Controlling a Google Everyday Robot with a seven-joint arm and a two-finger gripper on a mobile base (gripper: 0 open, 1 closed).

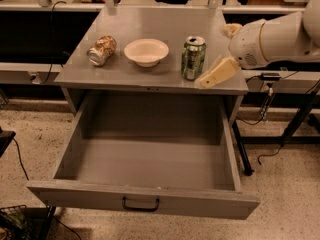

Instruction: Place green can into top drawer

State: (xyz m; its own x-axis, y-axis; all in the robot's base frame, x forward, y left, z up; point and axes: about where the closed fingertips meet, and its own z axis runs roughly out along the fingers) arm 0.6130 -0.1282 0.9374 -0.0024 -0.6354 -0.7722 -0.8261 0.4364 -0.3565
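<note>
The green can [193,58] stands upright on the grey cabinet top [150,79], near its front right. My gripper [215,57] is just right of the can, low over the cabinet top. Its cream fingers are spread apart, the near finger [217,73] pointing toward the can's base and the far finger [231,30] behind. It holds nothing. The top drawer [145,201] is pulled fully out below the cabinet top, with nothing in it, and has a dark handle [141,204] at the middle of its front panel.
A brown-gold can [101,50] lies on its side at the left of the cabinet top. A white bowl [146,51] sits left of the green can. Cables and dark table legs [295,124] are on the floor to the right. A black basket [12,223] is at bottom left.
</note>
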